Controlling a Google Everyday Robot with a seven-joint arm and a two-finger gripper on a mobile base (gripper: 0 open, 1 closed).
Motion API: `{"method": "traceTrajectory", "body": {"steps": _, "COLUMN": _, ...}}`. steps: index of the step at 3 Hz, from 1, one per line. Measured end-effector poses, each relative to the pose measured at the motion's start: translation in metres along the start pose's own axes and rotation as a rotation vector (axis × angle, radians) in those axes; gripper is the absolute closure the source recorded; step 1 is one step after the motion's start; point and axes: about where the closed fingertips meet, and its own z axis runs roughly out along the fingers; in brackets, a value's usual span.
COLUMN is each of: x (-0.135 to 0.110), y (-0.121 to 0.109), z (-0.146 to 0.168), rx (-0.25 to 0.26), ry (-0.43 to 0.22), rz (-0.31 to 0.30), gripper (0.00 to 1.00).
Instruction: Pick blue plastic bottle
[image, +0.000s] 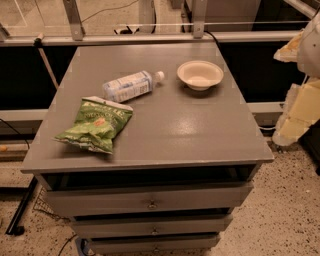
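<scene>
Blue plastic bottle (129, 86), small, clear, with pale blue-and-white label and white cap, lies on its side on the grey wooden bench (200, 135), left of centre toward the back; cap points right toward the white round bowl (200, 75), near but apart; green crinkled chip bag (95, 124) lies just in front of the bottle, front left; cream-coloured gripper (295, 120) hangs past the bench's right edge, well apart from the bottle, touching no item; it is fully open.
</scene>
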Motion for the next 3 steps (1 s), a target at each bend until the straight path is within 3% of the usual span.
{"method": "traceTrajectory", "body": {"steps": 1, "x": -0.001, "y": -0.001, "z": 0.000, "rx": 0.001, "ry": -0.002, "rz": -0.007, "gripper": 0.00}}
{"method": "traceTrajectory", "body": {"steps": 2, "x": -0.017, "y": -0.023, "z": 0.015, "rx": -0.017, "ry": -0.037, "rz": -0.078, "gripper": 0.00}}
{"method": "traceTrajectory", "body": {"steps": 3, "x": -0.048, "y": -0.051, "z": 0.042, "rx": -0.053, "ry": -0.093, "rz": -0.186, "gripper": 0.00}}
